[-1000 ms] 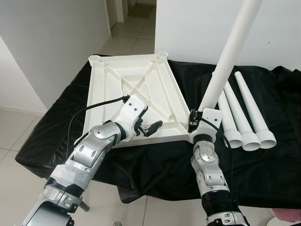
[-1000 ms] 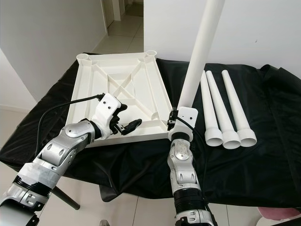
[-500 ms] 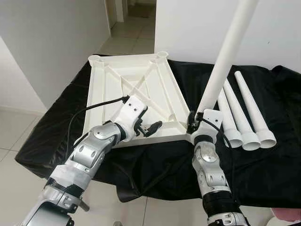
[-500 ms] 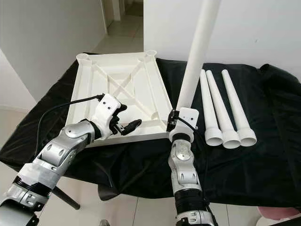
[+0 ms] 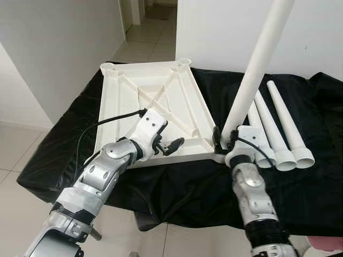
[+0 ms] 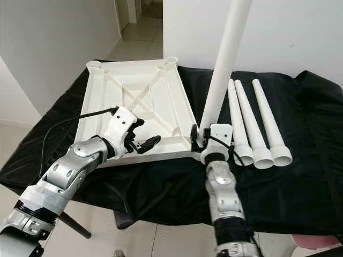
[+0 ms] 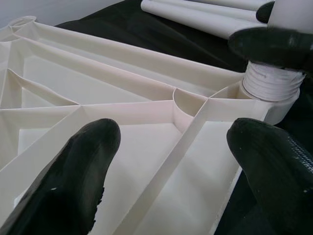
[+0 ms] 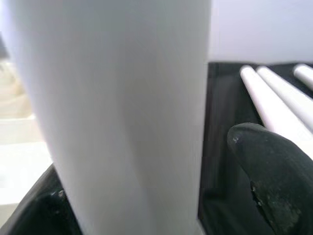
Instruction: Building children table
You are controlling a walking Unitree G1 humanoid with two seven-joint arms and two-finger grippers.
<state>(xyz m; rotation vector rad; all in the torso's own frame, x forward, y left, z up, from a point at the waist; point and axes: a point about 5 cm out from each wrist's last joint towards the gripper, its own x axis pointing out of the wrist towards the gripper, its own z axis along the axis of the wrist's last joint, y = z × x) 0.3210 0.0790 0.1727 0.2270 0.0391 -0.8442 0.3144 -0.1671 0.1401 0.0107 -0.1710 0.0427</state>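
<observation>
1. Left pincer [image 5: 172, 145] is held low over the near edge of the upturned white table top [image 5: 128, 93] — its two black fingers [image 7: 80, 166] are seen spread apart, with nothing between them, above the ribbed underside.
2. The table top is laid upside down on a surface draped in black cloth [image 5: 64, 134], toward the robot's left; round sockets are seen at its far corners, and diagonal ribs are crossed in its middle.
3. A black cable [image 5: 107, 120] is run from the left wrist back across the table top's near-left part.
4. At the near right corner of the table top, a corner socket [image 7: 274, 100] is seen with the threaded end of a long white leg [image 5: 257, 64] seated in it; the leg is stood nearly upright, tilted slightly away to the right, and its top is cut off by the frame.
5. Right pincer [image 5: 224, 140] is open around this leg just above the socket — in the right wrist view the leg is seen between the spread black fingers [image 8: 269, 166].
6. Three more white legs [image 5: 278, 126] are laid side by side on the cloth, just right of the standing one, with their wide ends toward the robot.
7. White walls and a tiled floor [image 5: 144, 37] are seen behind the surface.
</observation>
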